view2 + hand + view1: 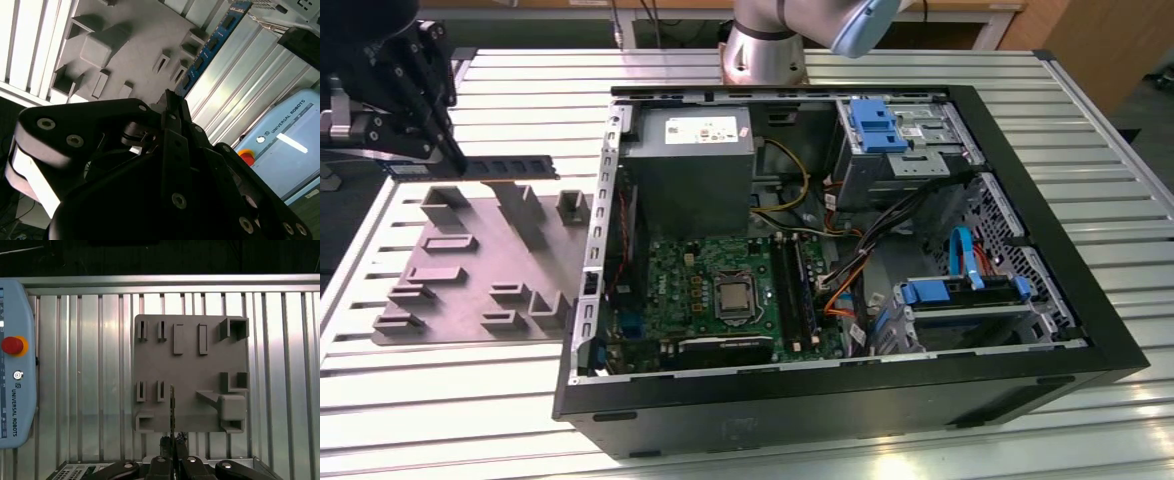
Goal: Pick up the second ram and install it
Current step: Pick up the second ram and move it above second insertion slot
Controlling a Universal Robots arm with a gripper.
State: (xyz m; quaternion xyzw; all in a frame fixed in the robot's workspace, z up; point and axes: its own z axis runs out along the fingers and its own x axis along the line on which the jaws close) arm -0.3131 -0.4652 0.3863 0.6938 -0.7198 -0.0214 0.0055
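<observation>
In the exterior view my gripper (458, 163) hangs at the exterior view's far left, above the grey fixture plate (474, 265). It is shut on the second ram (510, 167), a dark stick held level and lifted off the plate. The second wrist view shows the ram (216, 41) as a blue-green board with black chips, reaching out from the gripper (174, 98). In the first wrist view the ram (172, 402) appears edge-on over the plate (200, 375), pinched in the gripper (172, 439). The black memory slots (790, 285) lie on the motherboard inside the open case.
The open computer case (1067, 350) takes up the middle and the exterior view's right of the slatted metal table (440, 400). Its left wall in the exterior view stands right beside the fixture plate. A teach pendant (15, 365) with a red button lies on the table. The arm's base (767, 45) stands behind the case.
</observation>
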